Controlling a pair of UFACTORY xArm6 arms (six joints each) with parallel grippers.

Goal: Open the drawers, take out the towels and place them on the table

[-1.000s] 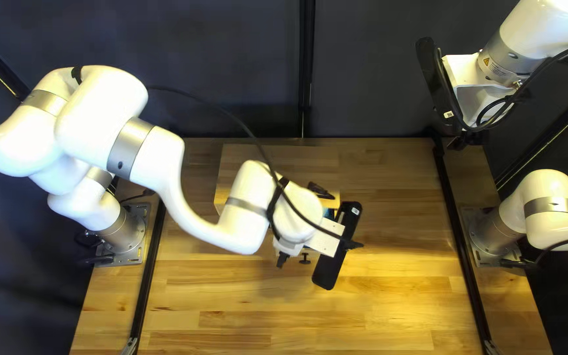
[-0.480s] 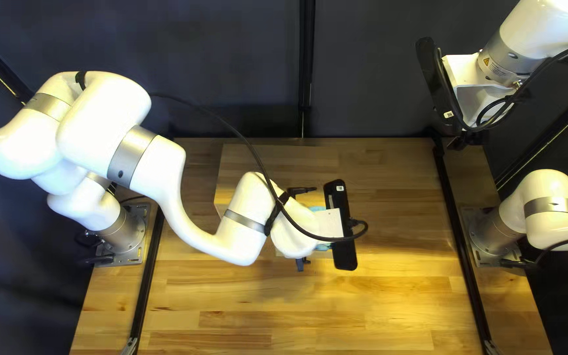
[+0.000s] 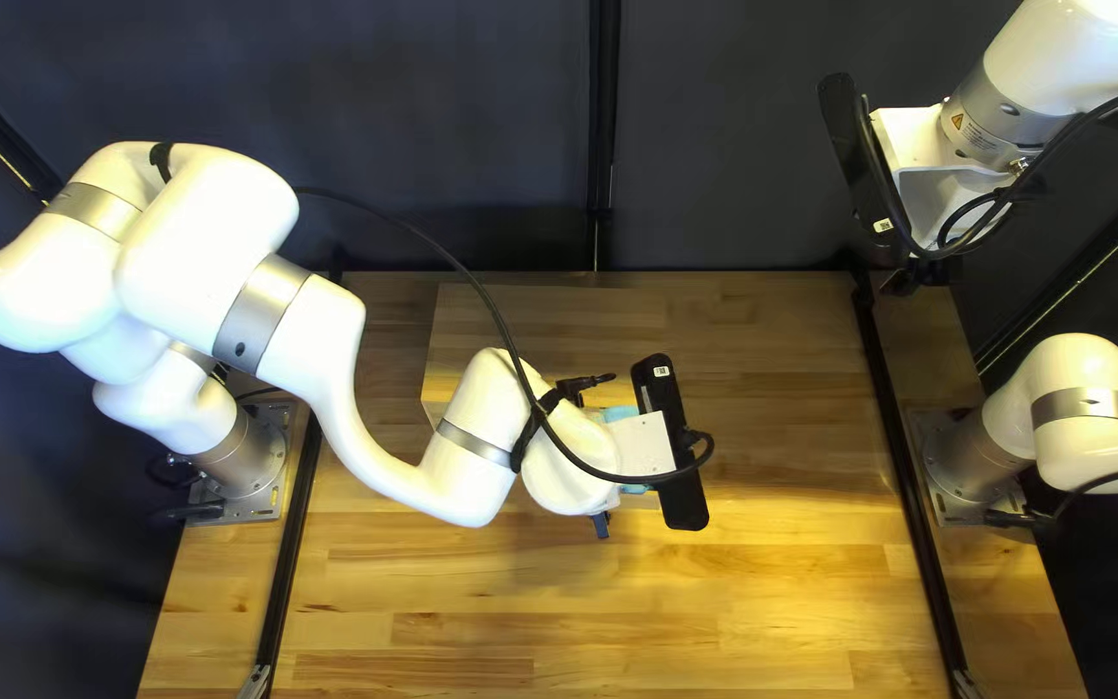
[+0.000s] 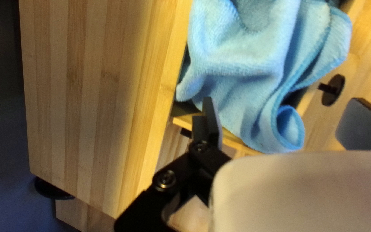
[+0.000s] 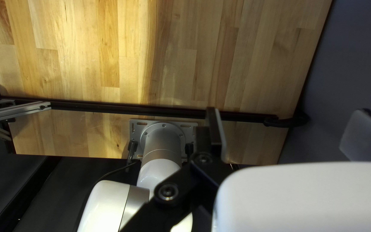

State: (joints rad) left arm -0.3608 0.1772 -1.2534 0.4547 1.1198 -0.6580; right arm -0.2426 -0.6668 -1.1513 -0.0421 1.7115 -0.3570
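Observation:
A light blue towel (image 4: 256, 71) spills out of an open drawer of the wooden cabinet (image 4: 92, 96); the drawer front carries a black knob (image 4: 332, 88). My left gripper (image 4: 285, 125) is open, low over the drawer, with the towel's hanging fold between its fingers (image 4: 209, 119). In the top left view a bit of the towel (image 3: 622, 416) shows by the left wrist (image 3: 569, 466), which hides the drawer. My right gripper (image 5: 288, 135) is open and empty, raised high over the table's right edge.
The cabinet's top (image 3: 540, 320) stands at the middle back of the table (image 3: 792, 582). The right arm's base (image 5: 163, 141) sits on its plate below the right gripper. A black rail (image 3: 894, 456) runs along the table's right side.
The left wrist has turned and shifted slightly toward the cabinet, so its black camera bar now stands nearly straight. More of the blue towel shows. The right arm has not moved.

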